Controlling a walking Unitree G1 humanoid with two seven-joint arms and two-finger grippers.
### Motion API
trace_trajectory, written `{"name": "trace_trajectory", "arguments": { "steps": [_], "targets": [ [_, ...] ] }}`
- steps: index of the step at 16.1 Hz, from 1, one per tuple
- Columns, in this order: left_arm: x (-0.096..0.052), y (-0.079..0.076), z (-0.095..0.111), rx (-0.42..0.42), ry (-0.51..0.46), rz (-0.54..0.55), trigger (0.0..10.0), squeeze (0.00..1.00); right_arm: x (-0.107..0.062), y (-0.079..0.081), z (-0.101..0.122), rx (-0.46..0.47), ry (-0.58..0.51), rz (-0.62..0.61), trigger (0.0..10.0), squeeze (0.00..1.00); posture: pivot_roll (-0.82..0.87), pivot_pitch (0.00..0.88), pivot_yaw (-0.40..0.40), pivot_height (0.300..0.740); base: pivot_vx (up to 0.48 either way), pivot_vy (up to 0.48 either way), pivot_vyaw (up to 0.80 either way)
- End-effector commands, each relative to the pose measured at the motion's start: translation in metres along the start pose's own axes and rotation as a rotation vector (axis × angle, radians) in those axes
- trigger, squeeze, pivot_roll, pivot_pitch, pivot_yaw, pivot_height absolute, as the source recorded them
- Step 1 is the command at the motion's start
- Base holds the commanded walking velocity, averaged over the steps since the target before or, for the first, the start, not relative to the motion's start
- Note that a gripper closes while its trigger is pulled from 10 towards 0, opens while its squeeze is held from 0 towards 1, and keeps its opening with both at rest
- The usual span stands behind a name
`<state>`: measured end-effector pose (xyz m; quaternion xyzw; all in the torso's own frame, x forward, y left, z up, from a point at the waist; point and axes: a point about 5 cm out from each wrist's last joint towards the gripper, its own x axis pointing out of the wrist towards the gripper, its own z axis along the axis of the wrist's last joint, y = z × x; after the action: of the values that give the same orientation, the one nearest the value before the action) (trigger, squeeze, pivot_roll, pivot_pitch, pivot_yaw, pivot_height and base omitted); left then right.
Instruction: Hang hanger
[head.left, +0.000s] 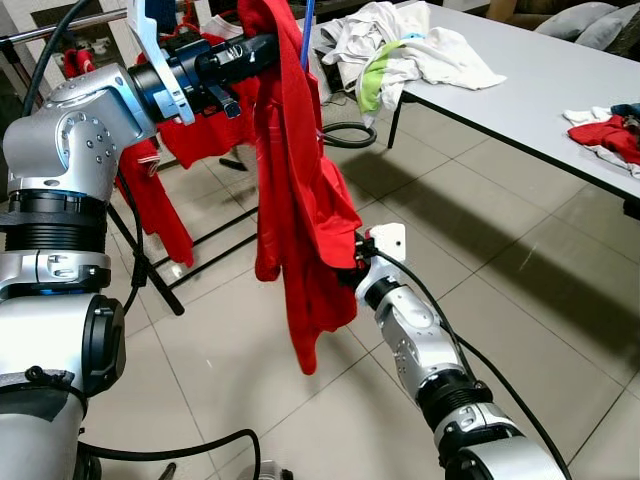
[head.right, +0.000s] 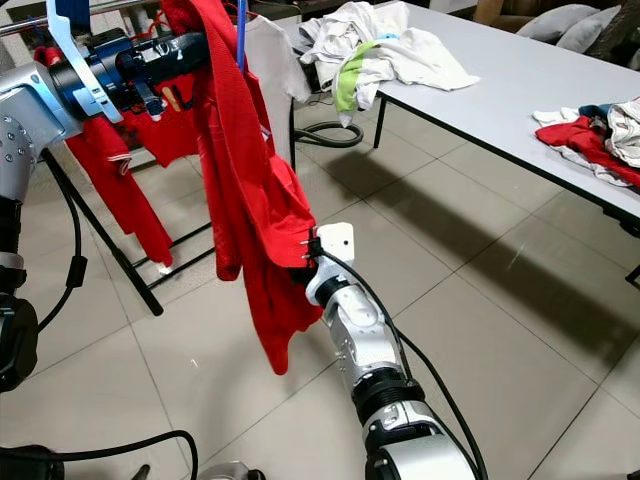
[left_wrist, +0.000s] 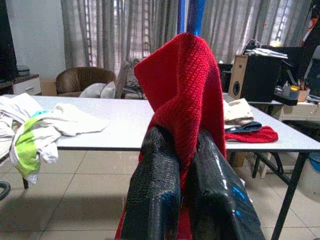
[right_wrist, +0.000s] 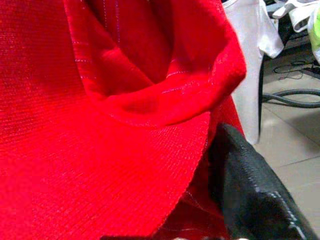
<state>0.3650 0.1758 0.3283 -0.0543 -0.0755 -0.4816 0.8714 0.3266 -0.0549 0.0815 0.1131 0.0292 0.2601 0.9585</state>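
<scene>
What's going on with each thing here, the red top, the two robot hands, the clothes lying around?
Red garment: hanging on a blue hanger, held up high.
Left gripper: shut on the red garment near its top.
Right gripper: against the garment's lower part; fingers buried in cloth.
Clothes rack: standing, red clothes hanging on it.
White and green clothes: heaped on the table.

Light: bright, even daylight through curtains (left_wrist: 105, 35)
Shadows: soft, under the bench (head.left: 560, 90) on the floor (head.left: 480, 230)
Focus: red cloth (right_wrist: 75, 150) sharp close up
Glare: sheen on fingers (left_wrist: 220, 195)
</scene>
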Motion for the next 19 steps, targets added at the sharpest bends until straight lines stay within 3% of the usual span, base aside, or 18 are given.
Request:
{"name": "trace_trajectory", "arguments": {
  "steps": [1,8,12,14,16,19],
  "targets": [
    [-0.001,-0.003,0.019,0.042,-0.042,-0.021,0.0,0.00,0.002,0.001,0.002,0.009,-0.014,0.002,0.0,0.00,0.13,0.000,0.086,0.740,0.000,0.000,0.00],
    [-0.002,-0.003,0.015,0.040,-0.025,-0.025,0.0,0.00,0.003,-0.001,0.004,0.010,-0.024,0.000,0.0,0.00,0.13,0.000,0.088,0.740,0.000,0.000,0.00],
    [-0.012,-0.005,0.003,0.048,0.016,-0.037,0.0,0.00,-0.005,-0.010,0.006,-0.002,-0.051,0.008,0.0,0.00,0.13,0.000,0.080,0.740,0.000,0.000,0.00],
    [-0.021,-0.009,-0.005,0.059,0.037,-0.063,0.0,0.00,-0.017,-0.029,0.011,-0.020,-0.080,-0.002,0.0,0.00,0.13,0.000,0.061,0.740,0.000,0.000,0.00],
    [-0.041,-0.006,-0.025,0.076,0.092,-0.030,0.0,0.00,-0.037,-0.058,0.034,-0.028,-0.170,-0.037,0.0,0.00,0.09,0.000,0.032,0.740,0.000,0.000,0.00],
    [-0.060,-0.013,-0.051,0.149,0.183,-0.058,0.0,0.00,-0.056,-0.076,0.057,-0.035,-0.241,-0.044,0.0,0.00,0.05,0.000,0.017,0.740,0.000,0.000,0.00]
  ]
}}
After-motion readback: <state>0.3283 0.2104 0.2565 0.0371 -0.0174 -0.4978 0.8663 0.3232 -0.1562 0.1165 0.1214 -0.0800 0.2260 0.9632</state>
